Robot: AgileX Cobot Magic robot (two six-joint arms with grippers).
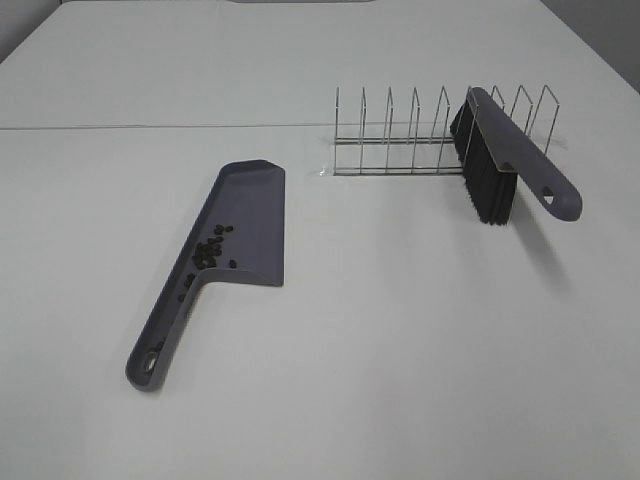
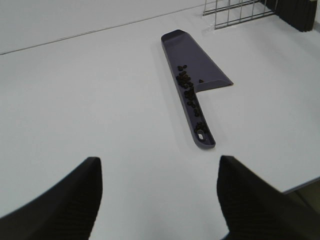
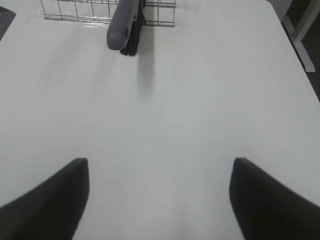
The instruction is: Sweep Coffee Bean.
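Note:
The purple-grey dustpan lies flat on the white table, left of centre, with its handle toward the near edge. The coffee beans are heaped inside it where pan meets handle, and a few lie along the handle. The brush leans in a wire rack, black bristles hanging down. Neither arm shows in the high view. My left gripper is open and empty, well back from the dustpan. My right gripper is open and empty, facing the brush from a distance.
The wire rack stands at the back right of the table, taped down. A seam runs across the tabletop behind the dustpan. The table's right edge and a leg show in the right wrist view.

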